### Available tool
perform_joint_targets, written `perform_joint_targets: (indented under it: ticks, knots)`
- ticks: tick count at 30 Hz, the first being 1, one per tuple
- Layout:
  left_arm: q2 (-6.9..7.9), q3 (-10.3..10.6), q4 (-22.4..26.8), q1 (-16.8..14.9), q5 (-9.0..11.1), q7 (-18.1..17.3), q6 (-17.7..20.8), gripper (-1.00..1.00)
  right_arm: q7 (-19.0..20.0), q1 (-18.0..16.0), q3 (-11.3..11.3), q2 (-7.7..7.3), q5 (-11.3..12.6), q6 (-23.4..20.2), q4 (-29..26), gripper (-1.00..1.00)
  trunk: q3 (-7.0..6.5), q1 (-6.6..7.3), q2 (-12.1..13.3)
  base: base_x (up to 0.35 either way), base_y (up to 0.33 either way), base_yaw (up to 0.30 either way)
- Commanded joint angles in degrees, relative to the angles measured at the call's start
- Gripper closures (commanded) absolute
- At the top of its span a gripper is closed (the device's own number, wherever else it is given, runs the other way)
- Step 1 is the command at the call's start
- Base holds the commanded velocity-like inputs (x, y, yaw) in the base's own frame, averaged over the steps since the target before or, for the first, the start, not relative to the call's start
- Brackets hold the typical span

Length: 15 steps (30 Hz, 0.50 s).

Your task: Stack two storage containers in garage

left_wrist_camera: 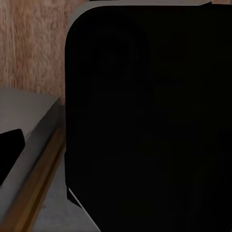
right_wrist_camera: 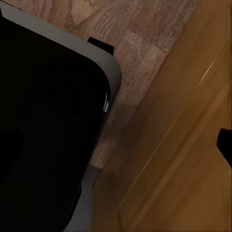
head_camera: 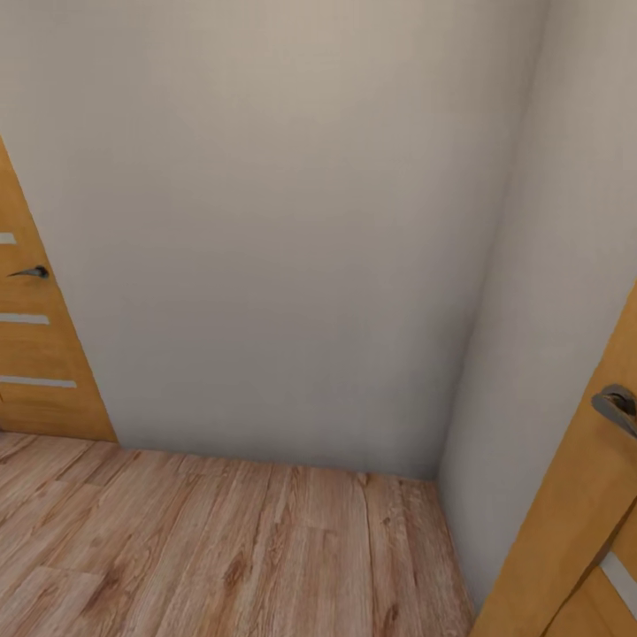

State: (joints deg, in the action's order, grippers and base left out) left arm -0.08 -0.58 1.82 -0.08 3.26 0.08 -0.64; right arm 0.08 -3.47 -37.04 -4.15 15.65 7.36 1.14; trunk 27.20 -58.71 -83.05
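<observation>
No bins on show here. Robot faces a corner of plain white walls [head_camera: 292,221] over light wood-plank floor [head_camera: 221,548]. An orange-wood door [head_camera: 31,345] with pale slits and a dark handle [head_camera: 31,272] stands at left; a second door [head_camera: 575,522] with a grey handle [head_camera: 617,407] is close at right. Wrist views show a big black rounded robot part [left_wrist_camera: 150,121] over plank floor, plus orange wood panel [right_wrist_camera: 188,159] beside it on the right. Jaws' state: cannot tell for either arm.
</observation>
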Motion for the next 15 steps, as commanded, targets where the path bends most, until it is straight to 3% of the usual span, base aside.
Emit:
perform_joint_targets:
  ticks: [1,15]
  knots:
    - [-0.01,-0.03,0.02,-0.01,0.34,0.01,-0.07,-1.00,0.01,-0.05,-0.49,0.02,0.52,0.28,0.11,-1.00,0.05,-0.02,-0.02,0.241,0.000,0.000]
    - [-0.01,-0.01,0.02,-0.01,0.34,0.01,-0.06,-1.00,0.01,-0.05,-0.49,0.07,0.52,0.28,0.14,-1.00,0.05,-0.02,-0.02,0.296,0.000,0.005]
